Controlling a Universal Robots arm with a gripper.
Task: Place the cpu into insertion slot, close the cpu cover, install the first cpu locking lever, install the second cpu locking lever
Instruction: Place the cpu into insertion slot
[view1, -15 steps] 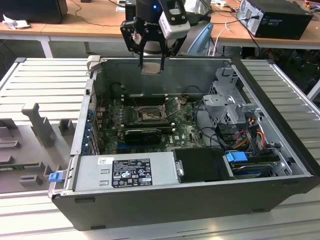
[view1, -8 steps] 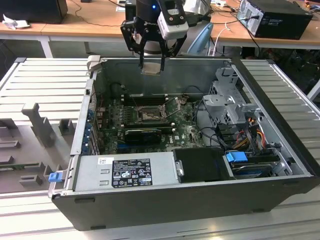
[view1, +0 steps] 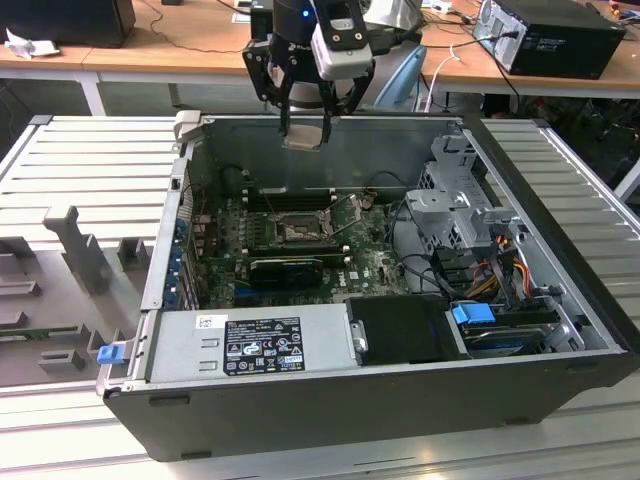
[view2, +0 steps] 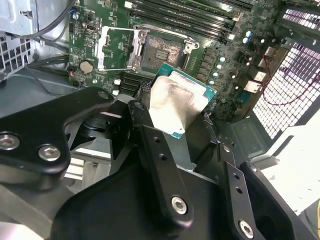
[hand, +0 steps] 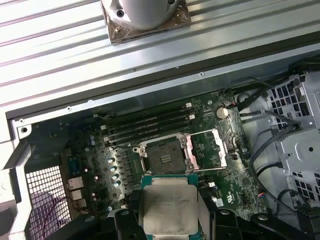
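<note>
- Here, the end effector hung over the open computer case, close to the case's far wall in the exterior view.
- Its fingers were closed most of the way, pinching the chip by two opposite edges.
- The chip's silvery top faced the wrist cameras and it looked roughly level in the grip, with its green border showing past the metal lid.
- It was high above the motherboard and well apart from the socket, touching nothing but the fingers.
- The socket lay uncovered with its dark centre exposed, and the cover was swung open to one side of it, so the way down looked free.
- The step in hand appeared to be carrying the chip to the socket.
- Done well, it would call for keeping the chip flat and squaring its edges to the socket's rim before any descent.
- The keying notches could not be made out, so the chip's orientation deserved a check.
- A straight drop with no sideways slide or pressing seemed safest, since the socket contacts would likely bend easily.
</note>
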